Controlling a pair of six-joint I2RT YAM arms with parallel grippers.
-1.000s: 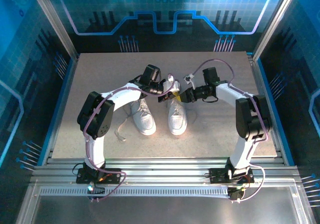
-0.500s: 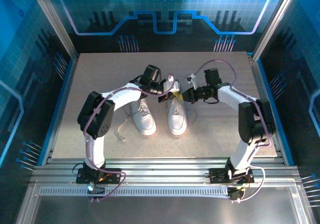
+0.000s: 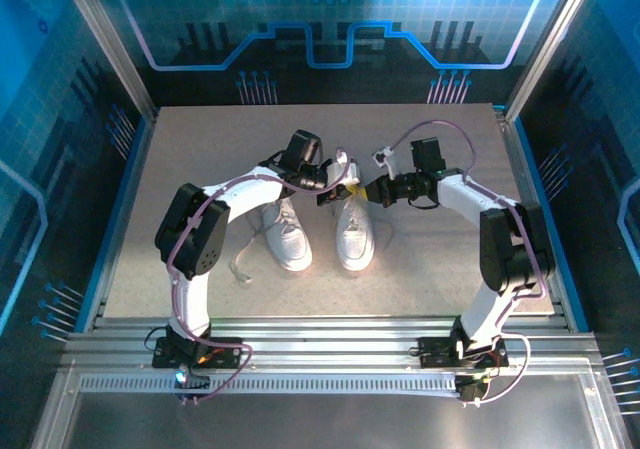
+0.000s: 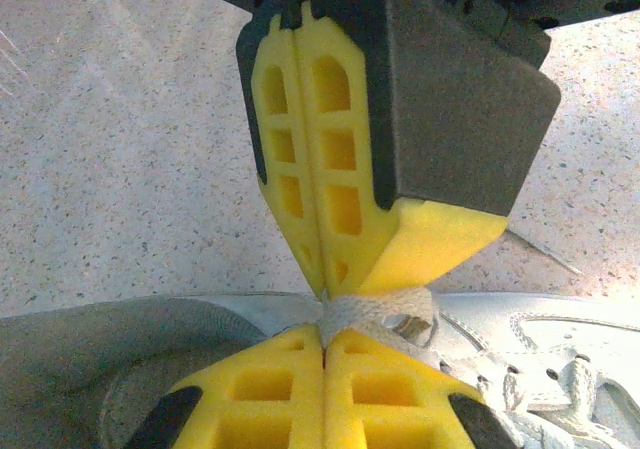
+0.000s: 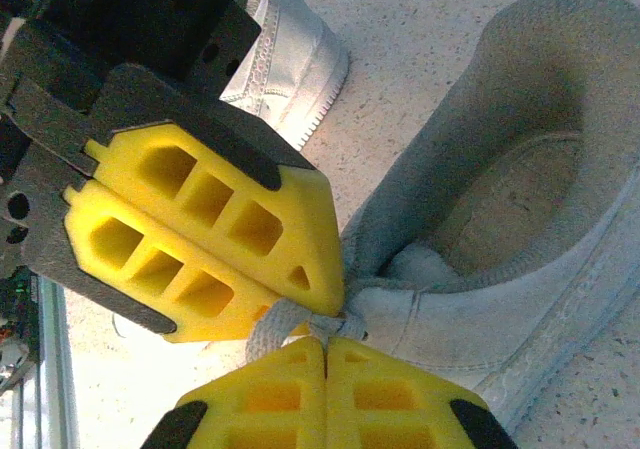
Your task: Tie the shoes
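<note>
We are pinching the white lace (image 4: 380, 307) of the right shoe (image 3: 355, 234) with both grippers, at the edge of that shoe's grey opening. Our left gripper (image 4: 325, 344) is clamping the lace from the shoe's left side and our right gripper (image 5: 325, 344) from its right, their fingertips almost meeting. The left shoe (image 3: 288, 231) is lying just beside the right shoe on the table (image 3: 200, 149).
</note>
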